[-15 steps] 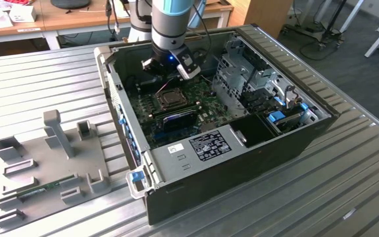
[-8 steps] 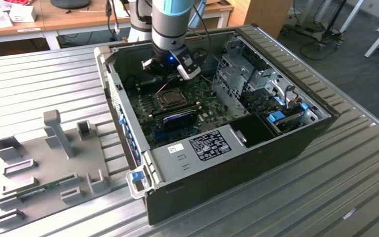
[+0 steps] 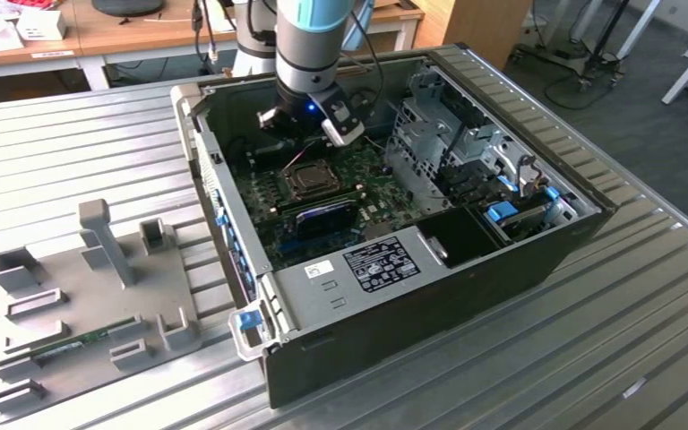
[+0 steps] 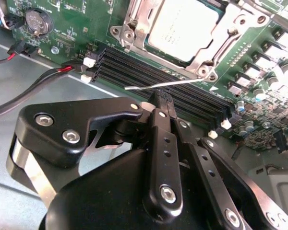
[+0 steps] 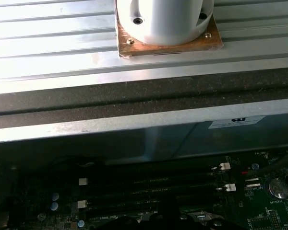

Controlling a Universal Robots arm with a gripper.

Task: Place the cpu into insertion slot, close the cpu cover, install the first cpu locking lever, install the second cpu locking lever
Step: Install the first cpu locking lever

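jaws pinched narrow, the gripper (image 4: 162, 98) sits at the loose lever (image 4: 139, 86) by the cpu (image 4: 182, 26) and could slip onto the memory slots (image 4: 149, 68)

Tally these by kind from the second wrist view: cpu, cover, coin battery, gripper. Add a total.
cpu: 1
cover: 1
coin battery: 1
gripper: 1
Total: 4
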